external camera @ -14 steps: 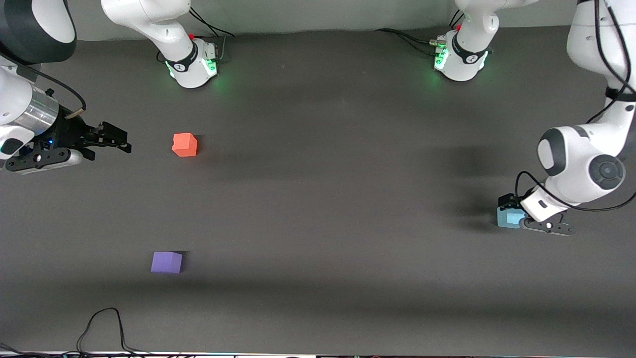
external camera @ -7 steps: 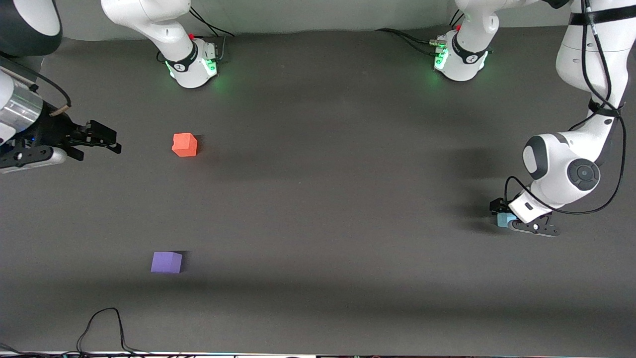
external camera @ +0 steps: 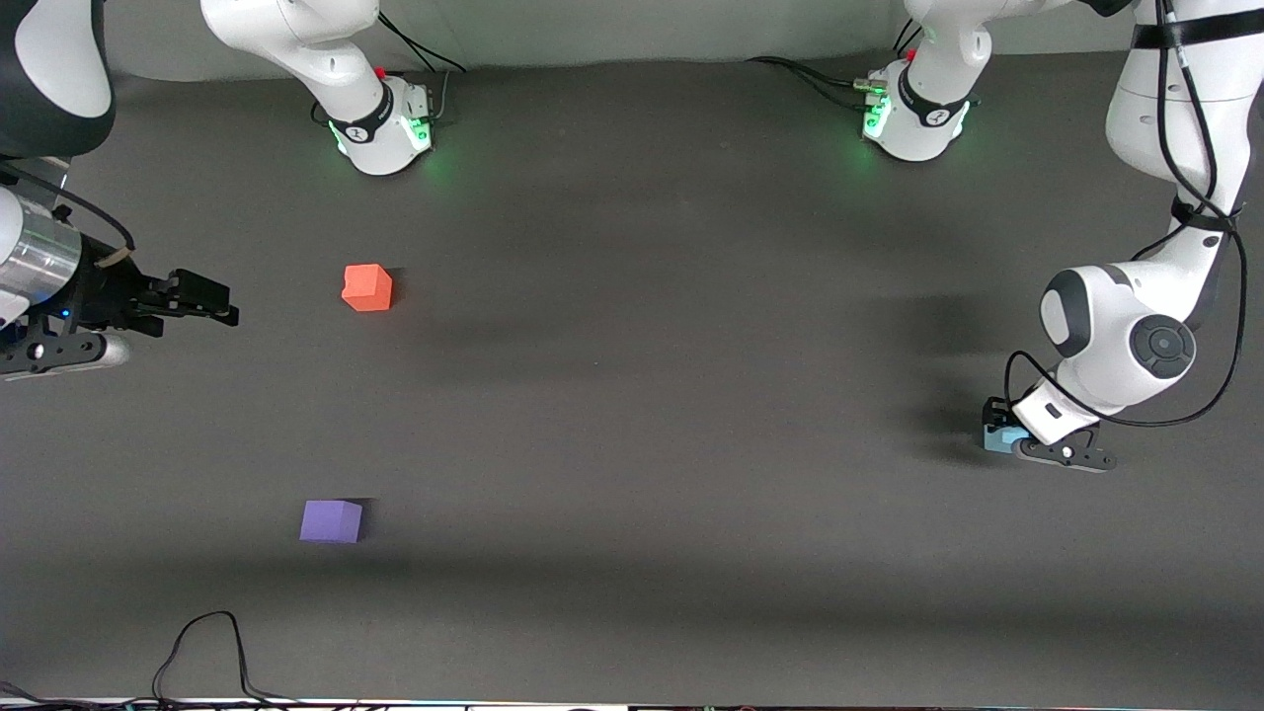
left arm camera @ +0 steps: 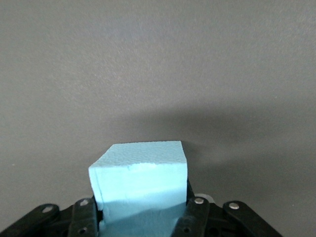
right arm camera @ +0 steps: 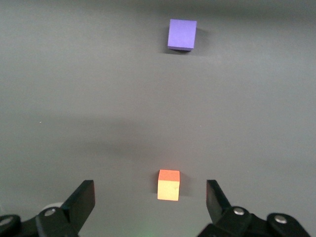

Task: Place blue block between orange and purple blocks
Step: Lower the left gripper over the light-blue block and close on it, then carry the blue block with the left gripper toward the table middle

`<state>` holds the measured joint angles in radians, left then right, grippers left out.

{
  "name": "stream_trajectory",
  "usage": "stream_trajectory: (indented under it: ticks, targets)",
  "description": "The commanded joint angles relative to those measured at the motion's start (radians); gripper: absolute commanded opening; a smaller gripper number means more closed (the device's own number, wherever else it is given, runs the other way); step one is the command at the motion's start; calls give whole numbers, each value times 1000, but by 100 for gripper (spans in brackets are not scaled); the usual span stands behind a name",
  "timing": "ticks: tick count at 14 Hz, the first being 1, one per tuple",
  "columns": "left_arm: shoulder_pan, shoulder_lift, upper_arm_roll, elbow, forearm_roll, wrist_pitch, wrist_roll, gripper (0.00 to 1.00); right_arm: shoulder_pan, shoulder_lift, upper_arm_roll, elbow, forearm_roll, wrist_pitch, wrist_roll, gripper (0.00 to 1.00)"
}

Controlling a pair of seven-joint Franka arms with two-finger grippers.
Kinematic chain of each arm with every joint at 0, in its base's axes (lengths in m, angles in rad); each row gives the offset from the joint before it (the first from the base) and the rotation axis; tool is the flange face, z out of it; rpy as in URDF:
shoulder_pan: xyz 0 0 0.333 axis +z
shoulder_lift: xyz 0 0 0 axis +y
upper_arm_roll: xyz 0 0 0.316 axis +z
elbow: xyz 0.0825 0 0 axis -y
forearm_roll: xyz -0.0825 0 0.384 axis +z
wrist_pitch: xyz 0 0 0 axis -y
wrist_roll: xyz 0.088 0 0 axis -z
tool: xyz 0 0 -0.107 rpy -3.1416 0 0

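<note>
The blue block (external camera: 999, 439) sits on the bench (external camera: 632, 415) at the left arm's end, clamped between the fingers of the left claw (external camera: 1005, 434), which has closed on its sides; the orange block (external camera: 367, 287) and purple block (external camera: 331, 520) lie well apart from that claw, toward the right arm's end; the right claw (external camera: 212, 301) hangs beside the orange block, fingers spread wide, holding nothing.

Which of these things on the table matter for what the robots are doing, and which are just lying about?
Part of the job:
- blue block, clamped in the left gripper
- orange block
- purple block
- right gripper, open, waiting

Lying about:
- black cable at the table's near edge
</note>
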<state>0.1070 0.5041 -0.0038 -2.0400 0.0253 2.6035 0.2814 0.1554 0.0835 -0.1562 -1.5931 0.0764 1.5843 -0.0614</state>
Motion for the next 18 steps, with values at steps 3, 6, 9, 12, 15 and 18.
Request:
stream_trajectory:
  ticks: [3, 6, 9, 12, 15, 18]
  targets:
    - [-3, -197, 1, 41, -7, -251, -25, 37, -1, -13, -51, 25, -14, -78, 3, 100]
    - [-58, -271, -25, 147, -7, -539, -167, 37, 59, -24, -52, 5, -59, -34, -3, 100]
    - [-232, -283, -27, 271, -10, -733, -431, 38, 67, -13, -60, -30, -37, 11, 11, 100]
    - [-425, -250, -38, 342, -57, -735, -748, 38, 56, -25, -88, 5, -14, -65, -1, 100]
    - [-625, -124, -38, 484, -58, -698, -998, 38, 67, -25, -112, -10, 60, -49, -9, 100]
    - [-791, 32, -39, 605, -38, -614, -1172, 38, 70, -37, -112, -24, 59, -41, -11, 100]
